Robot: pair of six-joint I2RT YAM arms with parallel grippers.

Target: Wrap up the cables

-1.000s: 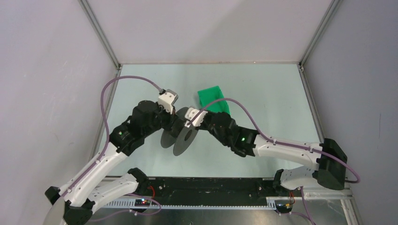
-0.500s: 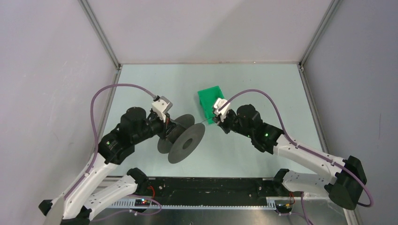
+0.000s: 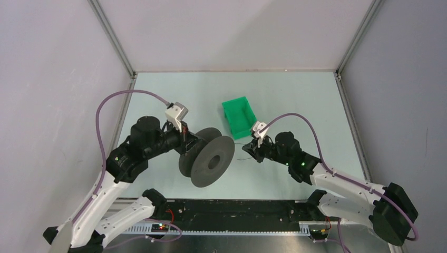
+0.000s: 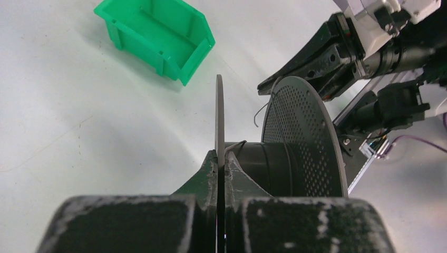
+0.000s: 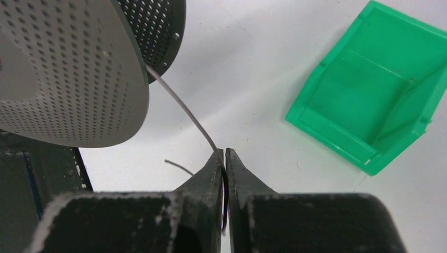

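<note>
Cables [image 5: 184, 108] — fine black strand pinched in the closed right gripper [image 5: 224, 155], now drawn out from the spool [image 3: 208, 156] as the arms separate — tension ready for winding. Left gripper [image 4: 220, 158] clamped on the spool flange. Beyond: green bin [image 3: 238, 117].

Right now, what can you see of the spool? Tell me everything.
The spool is dark grey and looks like plastic: two round perforated flanges joined by a plain drum, with a centre hole. Its axis lies roughly level. The left gripper is shut on one flange's rim. A thin cable runs from between the flanges to the shut right gripper. It hangs clear of the table.
</note>
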